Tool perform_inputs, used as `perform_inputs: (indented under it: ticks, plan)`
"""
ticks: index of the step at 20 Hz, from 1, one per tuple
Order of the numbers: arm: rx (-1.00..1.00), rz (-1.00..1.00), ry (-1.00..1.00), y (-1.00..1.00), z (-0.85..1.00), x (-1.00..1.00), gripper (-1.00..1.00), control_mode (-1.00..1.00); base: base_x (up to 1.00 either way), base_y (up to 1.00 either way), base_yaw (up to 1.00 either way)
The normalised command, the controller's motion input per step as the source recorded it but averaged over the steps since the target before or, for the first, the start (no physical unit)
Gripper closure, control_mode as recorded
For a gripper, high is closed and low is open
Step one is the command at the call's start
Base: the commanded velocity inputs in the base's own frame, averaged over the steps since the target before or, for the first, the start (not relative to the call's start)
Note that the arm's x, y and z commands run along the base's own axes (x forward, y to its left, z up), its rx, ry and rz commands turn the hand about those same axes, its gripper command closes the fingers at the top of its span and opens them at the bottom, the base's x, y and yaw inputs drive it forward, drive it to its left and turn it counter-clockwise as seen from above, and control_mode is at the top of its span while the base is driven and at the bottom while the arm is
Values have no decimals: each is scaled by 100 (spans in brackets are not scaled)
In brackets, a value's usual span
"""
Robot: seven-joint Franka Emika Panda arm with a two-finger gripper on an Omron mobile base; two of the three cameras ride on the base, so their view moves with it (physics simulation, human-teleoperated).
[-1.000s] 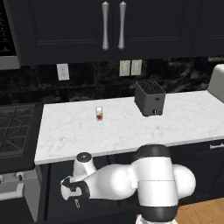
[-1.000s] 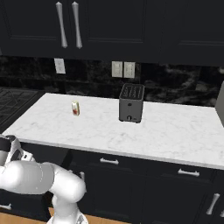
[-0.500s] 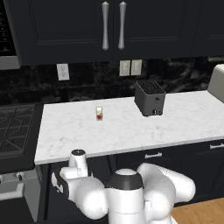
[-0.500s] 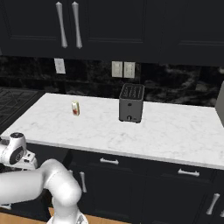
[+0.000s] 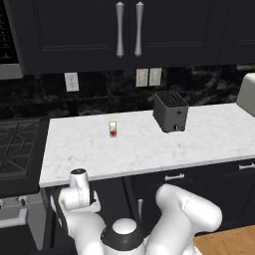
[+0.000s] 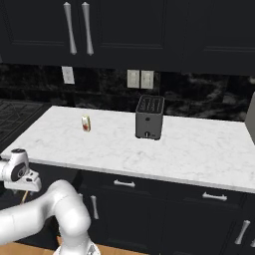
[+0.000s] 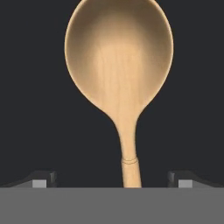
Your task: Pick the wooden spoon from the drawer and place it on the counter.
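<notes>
Spoon [image 7: 119,74] lying beneath the open hand, still in the drawer; lowering and gripping coming next.

Two base views flanking one shared counter [image 5: 149,149]; hand view close over wooden spoon [image 7: 119,70]

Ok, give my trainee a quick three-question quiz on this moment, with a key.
1. True or false: the spoon already lies on the counter.
2. Which stands nearer the stove: the shaker or the toaster?
3. Multiple choice: in the hand view, the spoon's handle runs A) between the gripper's fingertips, B) outside the left tip, C) outside the right tip.

Key: 1 false; 2 the shaker; 3 A.
</notes>
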Motion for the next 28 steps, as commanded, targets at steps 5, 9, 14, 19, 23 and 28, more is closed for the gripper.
perform_inputs:
  ticks: [5,9,14,19,23,28]
  plan:
    - [0,0,-3,2,-27,-18,-100,-100,0,0,0]
    - [0,0,-9,10,-34,-27,100,-100,0,0,0]
    - [0,0,-14,7,-11,-23,100,-100,0,0,0]
    - [0,-1,-3,0,0,-15,100,-100,0,0,0]
    - [0,-7,0,0,14,-28,100,-100,0,0,0]
    - [0,-12,0,0,33,-23,100,-100,0,0,0]
